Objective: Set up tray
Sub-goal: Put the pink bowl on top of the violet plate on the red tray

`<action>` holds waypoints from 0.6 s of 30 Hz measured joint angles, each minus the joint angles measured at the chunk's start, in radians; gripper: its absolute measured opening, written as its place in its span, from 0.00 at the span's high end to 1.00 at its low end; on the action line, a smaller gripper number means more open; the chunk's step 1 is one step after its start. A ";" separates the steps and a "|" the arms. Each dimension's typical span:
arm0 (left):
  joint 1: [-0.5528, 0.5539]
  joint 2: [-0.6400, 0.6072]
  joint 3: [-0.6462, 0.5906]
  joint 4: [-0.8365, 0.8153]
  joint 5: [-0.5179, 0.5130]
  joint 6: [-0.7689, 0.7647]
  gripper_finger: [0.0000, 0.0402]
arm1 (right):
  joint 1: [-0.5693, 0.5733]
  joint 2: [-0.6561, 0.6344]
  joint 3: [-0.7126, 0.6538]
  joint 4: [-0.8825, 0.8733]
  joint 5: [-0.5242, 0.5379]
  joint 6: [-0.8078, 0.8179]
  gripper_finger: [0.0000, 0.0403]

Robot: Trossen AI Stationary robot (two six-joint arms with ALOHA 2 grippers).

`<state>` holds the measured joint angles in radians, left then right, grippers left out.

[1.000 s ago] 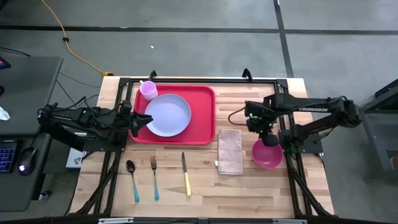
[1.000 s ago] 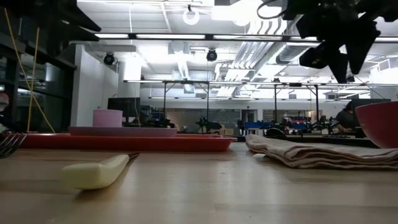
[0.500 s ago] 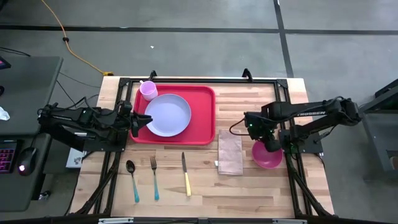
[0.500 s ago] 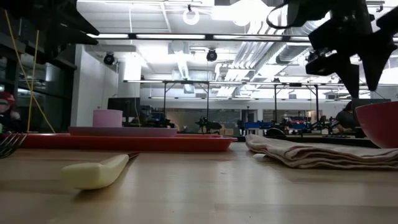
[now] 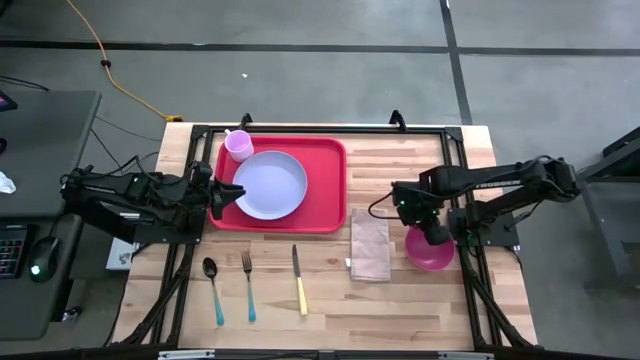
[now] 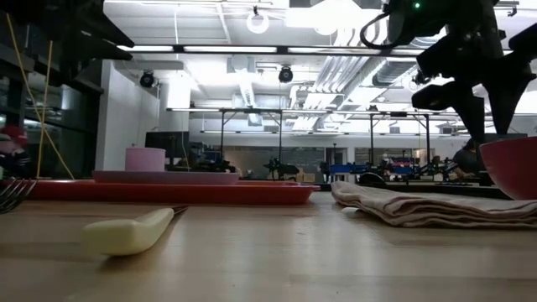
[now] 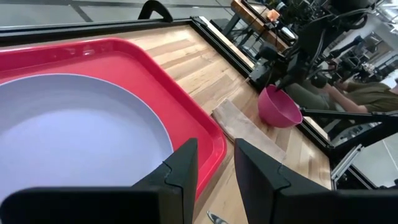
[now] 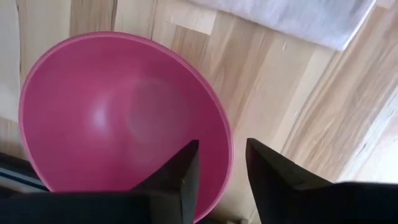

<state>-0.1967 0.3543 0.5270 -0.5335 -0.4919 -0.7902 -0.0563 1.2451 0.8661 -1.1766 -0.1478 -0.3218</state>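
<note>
The red tray [image 5: 325, 190] lies flat at the table's far left, carrying a round lavender plate [image 5: 270, 185] and a pink cup [image 5: 238, 146]. A pink bowl [image 5: 432, 252] sits on the wood at the right, also seen in the low view [image 6: 513, 168]. My right gripper [image 5: 435, 232] hangs open just over it, pointing down. In the right wrist view the right gripper [image 8: 222, 144] has one finger over the bowl's hollow and one outside the rim [image 8: 227, 155]. My left gripper [image 5: 228, 198] waits open at the tray's left rim, and its wrist view [image 7: 214, 149] looks across the plate.
A folded beige napkin [image 5: 370, 243] lies between tray and bowl. A spoon [image 5: 212, 288], fork [image 5: 248, 285] and yellow-handled knife [image 5: 299, 282] lie side by side near the front edge. Black frame bars [image 5: 460, 180] run around the table. Bare wood shows behind the bowl.
My right gripper has moved down, from higher over the bowl to just above its rim. The left arm, the tray and everything on it have stayed put.
</note>
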 joint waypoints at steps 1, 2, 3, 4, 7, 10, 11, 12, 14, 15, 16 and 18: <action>0.000 0.000 0.000 0.000 0.000 0.000 0.67 | 0.000 0.006 0.000 0.000 0.000 -0.001 0.74; 0.000 0.000 0.000 0.000 0.000 0.000 0.67 | 0.000 0.014 0.000 0.000 0.000 -0.001 0.75; 0.000 0.000 0.000 0.000 0.000 0.000 0.67 | 0.000 0.021 0.000 0.000 0.000 -0.001 0.76; 0.000 0.000 0.000 0.000 0.000 0.000 0.67 | 0.000 0.029 0.000 0.000 -0.001 -0.001 0.77; 0.000 0.000 0.000 -0.004 0.001 0.000 0.67 | 0.000 0.053 0.000 0.000 -0.019 -0.001 0.79; 0.000 0.000 0.000 -0.017 0.006 -0.004 0.67 | 0.000 0.078 0.000 0.000 -0.019 -0.002 0.80; 0.000 0.000 0.000 -0.018 0.006 -0.004 0.67 | 0.000 0.085 0.000 0.000 -0.018 -0.002 0.80; 0.000 0.000 0.000 -0.019 0.006 -0.004 0.67 | 0.000 0.090 0.000 0.001 -0.017 -0.002 0.80; 0.000 0.000 0.000 -0.025 0.006 -0.004 0.67 | 0.000 0.099 0.000 0.004 -0.013 -0.002 0.80; 0.000 0.000 0.000 -0.028 0.006 -0.004 0.67 | 0.000 0.103 0.000 0.007 -0.010 -0.002 0.80; 0.000 0.000 0.000 -0.032 0.006 -0.004 0.67 | 0.000 0.105 0.000 0.012 -0.005 -0.002 0.80; 0.000 0.000 0.000 -0.041 0.012 -0.007 0.67 | 0.000 0.105 0.000 0.019 0.007 -0.001 0.81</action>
<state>-0.1967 0.3546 0.5270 -0.5744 -0.4801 -0.7977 -0.0565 1.3502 0.8661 -1.1573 -0.1404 -0.3223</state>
